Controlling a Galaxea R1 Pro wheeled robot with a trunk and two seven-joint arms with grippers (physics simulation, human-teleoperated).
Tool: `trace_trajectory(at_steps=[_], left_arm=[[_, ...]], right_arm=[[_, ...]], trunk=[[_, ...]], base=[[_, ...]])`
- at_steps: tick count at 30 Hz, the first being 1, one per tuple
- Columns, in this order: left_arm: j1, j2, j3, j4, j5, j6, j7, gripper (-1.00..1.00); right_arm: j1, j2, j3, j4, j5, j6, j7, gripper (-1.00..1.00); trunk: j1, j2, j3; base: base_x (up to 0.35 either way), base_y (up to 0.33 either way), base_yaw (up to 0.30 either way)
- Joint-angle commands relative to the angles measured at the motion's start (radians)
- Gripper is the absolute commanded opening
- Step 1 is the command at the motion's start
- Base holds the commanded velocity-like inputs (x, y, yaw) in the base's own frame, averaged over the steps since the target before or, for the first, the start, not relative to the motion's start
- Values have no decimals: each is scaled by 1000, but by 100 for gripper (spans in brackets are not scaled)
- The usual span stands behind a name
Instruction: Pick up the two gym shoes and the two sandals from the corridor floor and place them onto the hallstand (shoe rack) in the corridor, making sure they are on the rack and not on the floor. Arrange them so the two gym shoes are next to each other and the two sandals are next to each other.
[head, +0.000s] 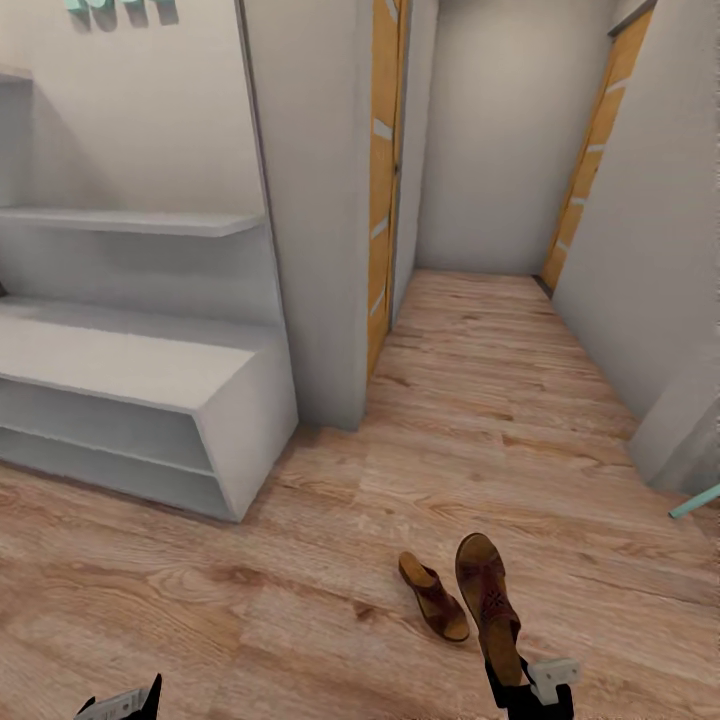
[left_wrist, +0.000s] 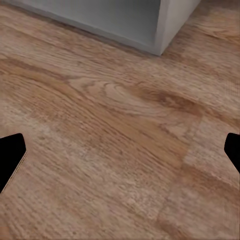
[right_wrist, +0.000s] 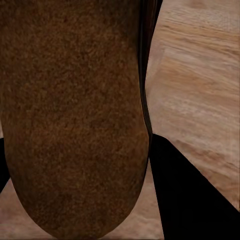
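The right gripper (head: 527, 690) held one sandal (head: 488, 605) by its heel end, with the toe pointing away from the robot, above the corridor floor (head: 480, 420). In the right wrist view the brown sole (right_wrist: 75, 115) covered most of the picture with a dark finger (right_wrist: 192, 195) beside it, so how deep the grip was could not be judged well. The other sandal (head: 433, 597) lay on the floor just beside the held one. The left gripper (head: 120, 703) was spread wide and empty over bare planks near the hallstand (head: 130, 370). The held sandal probably hung from a small contact at one end, so a quick swing toward the rack could make it turn or slip out. It could also brush the lying sandal and push it away.
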Motion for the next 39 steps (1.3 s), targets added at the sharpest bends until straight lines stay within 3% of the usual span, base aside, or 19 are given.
trace_trajectory(at_steps=[1,21,39], left_arm=[[-1,0,2,2,8,-2,-9,100],[-1,0,3,1,8,-2,-9,100],[-1,0,4,1,8,-2,-8,100]], right_arm=[[-1,0,0,0,-4,-2,5,-100],[-1,0,0,0,-5,-2,5,-100],[-1,0,0,0,-5,-2,5,-100]], trunk=[[0,0,-2],[0,0,-24],[0,0,-42]], base=[[0,307,-197],[0,299,-206],[0,24,-218]])
